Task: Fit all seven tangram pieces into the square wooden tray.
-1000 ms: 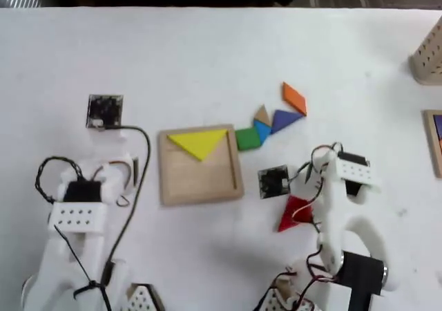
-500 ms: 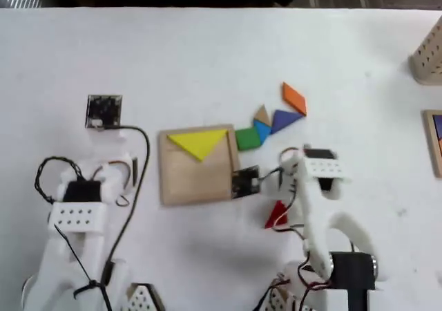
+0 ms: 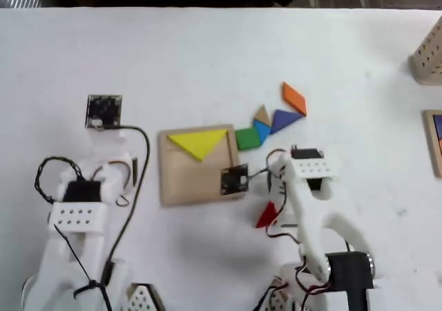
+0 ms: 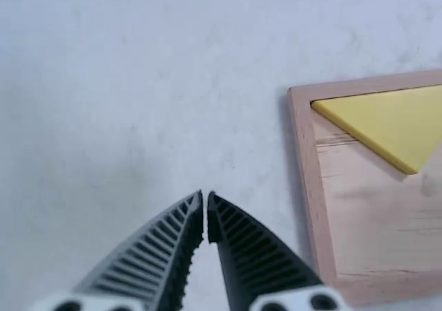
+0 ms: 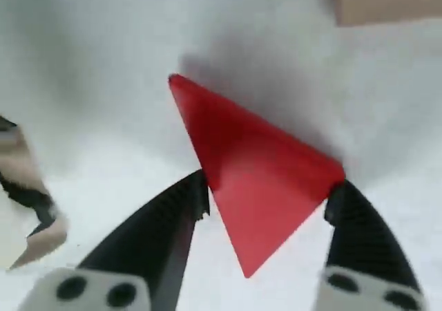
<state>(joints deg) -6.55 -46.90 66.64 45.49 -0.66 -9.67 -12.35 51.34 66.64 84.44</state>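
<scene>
Red tangram triangle (image 5: 255, 169): clamped between the two fingers of the right claw (image 5: 269, 193), one finger on each slanted side. In the high view it (image 3: 267, 215) sits tilted, outside the tray and just off the tray's near right corner. It throws a shadow on the bench (image 3: 207, 55).
Right claw state: clenched on the red tangram triangle.
Left claw (image 4: 205, 199): clenched with nothing in it, its ribbed fingertips meeting over bare bench, near the tray's left rim and apart from it.
Square wooden tray (image 3: 181, 184): flat on the bench between the two arms. Most of its floor is bare wood (image 4: 359, 207).
Black square module (image 3: 235, 180): on the right arm's wrist, over the tray's near right corner in the high view.
Yellow triangle (image 3: 198, 142): lying in the tray, long side against the far rim, point toward the arms (image 4: 387, 121).
Green square (image 3: 247, 138): on the bench, touching the tray's far right corner from outside.
Light blue triangle (image 3: 262, 130): touching the green square's far right.
Dark blue triangle (image 3: 284, 119): just right of the light blue triangle.
Tan triangle (image 3: 262, 114): just beyond the light blue triangle.
Orange parallelogram (image 3: 294, 98): farthest piece, just beyond the dark blue triangle.
Perforated wooden block (image 3: 428, 55): at the far right edge of the bench, well apart from the pieces.
</scene>
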